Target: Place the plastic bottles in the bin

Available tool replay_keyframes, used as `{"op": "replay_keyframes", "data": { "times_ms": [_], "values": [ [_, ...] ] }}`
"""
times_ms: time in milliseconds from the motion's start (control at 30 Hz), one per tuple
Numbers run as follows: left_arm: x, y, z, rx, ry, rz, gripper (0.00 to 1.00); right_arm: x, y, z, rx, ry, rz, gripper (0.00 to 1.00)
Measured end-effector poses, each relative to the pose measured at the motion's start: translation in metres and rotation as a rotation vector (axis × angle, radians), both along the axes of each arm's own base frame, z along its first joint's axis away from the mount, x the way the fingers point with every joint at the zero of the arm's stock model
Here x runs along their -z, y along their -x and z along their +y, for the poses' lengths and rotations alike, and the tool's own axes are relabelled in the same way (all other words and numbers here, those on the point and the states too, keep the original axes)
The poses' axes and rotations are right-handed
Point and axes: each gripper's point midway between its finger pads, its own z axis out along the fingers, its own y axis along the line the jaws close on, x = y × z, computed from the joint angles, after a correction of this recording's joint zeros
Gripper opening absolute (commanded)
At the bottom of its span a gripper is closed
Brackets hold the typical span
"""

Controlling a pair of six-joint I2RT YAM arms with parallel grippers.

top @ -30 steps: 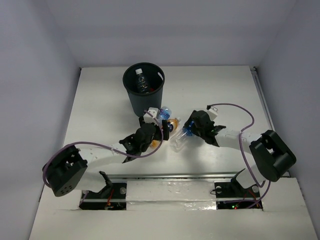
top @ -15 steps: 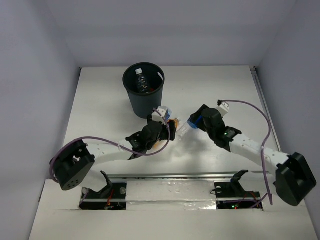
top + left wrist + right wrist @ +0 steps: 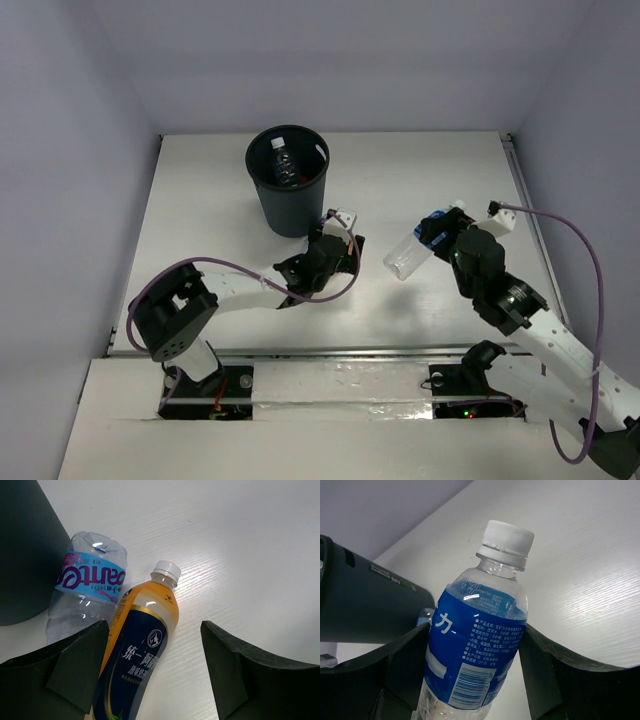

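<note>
Right gripper (image 3: 437, 232) clamped on a blue-labelled bottle (image 3: 405, 258) – held towards the right edge of the bench (image 3: 200, 200).
Left gripper (image 3: 155, 630) hung open over the orange bottle (image 3: 145, 650), beside the bin (image 3: 290, 200).

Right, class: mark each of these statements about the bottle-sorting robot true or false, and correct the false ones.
1. The right gripper holds a blue-labelled bottle with a white cap. True.
2. The bin is empty. False: a small bottle is inside it.
3. The left gripper is shut on the orange drink bottle. False: it is open, and that bottle lies on the table between its fingers.
4. A clear bottle lies beside the orange drink bottle, close to the bin. True.
5. The orange drink bottle has a red cap. False: its cap is white.
</note>
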Motion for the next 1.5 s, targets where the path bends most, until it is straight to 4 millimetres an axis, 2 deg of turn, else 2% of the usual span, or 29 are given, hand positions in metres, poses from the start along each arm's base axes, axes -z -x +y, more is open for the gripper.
{"op": "replay_keyframes", "data": {
  "times_ms": [67,167,367,467,567,700,933,1100,1267,1433,1467,1500],
  "values": [
    [0.001,-0.004,-0.003,-0.001,-0.014,-0.006,0.71,-0.007,0.003,-0.007,0.016,0.022,-0.013,0.49],
    [0.004,-0.01,-0.009,-0.003,-0.033,-0.008,0.71,-0.031,0.004,-0.014,0.029,0.038,-0.058,0.51],
    [0.023,-0.013,-0.014,0.006,-0.081,0.011,0.72,-0.105,-0.008,-0.009,0.027,0.02,-0.183,0.5],
    [0.034,-0.015,-0.015,0.008,-0.107,0.023,0.75,-0.133,-0.017,0.001,0.006,0.009,-0.244,0.5],
    [0.043,-0.015,-0.016,0.009,-0.126,0.035,0.77,-0.146,-0.032,0.015,-0.024,0.034,-0.263,0.49],
    [0.052,-0.015,-0.016,0.012,-0.144,0.045,0.79,-0.165,-0.063,0.046,-0.082,0.066,-0.279,0.48],
    [0.062,-0.013,-0.019,0.029,-0.151,0.061,0.76,-0.171,-0.127,0.108,-0.187,0.13,-0.281,0.48],
    [0.062,-0.011,-0.025,0.053,-0.13,0.072,0.67,-0.165,-0.17,0.15,-0.227,0.19,-0.289,0.48],
    [0.062,-0.008,-0.03,0.073,-0.102,0.081,0.56,-0.156,-0.19,0.19,-0.278,0.257,-0.296,0.48],
    [0.062,-0.005,-0.032,0.084,-0.077,0.085,0.54,-0.16,-0.202,0.222,-0.283,0.351,-0.33,0.48],
    [0.062,-0.005,-0.033,0.085,-0.074,0.086,0.52,-0.166,-0.203,0.225,-0.267,0.38,-0.349,0.48],
    [0.062,-0.005,-0.033,0.086,-0.07,0.086,0.52,-0.158,-0.204,0.233,-0.276,0.394,-0.342,0.48]
  ]
}}
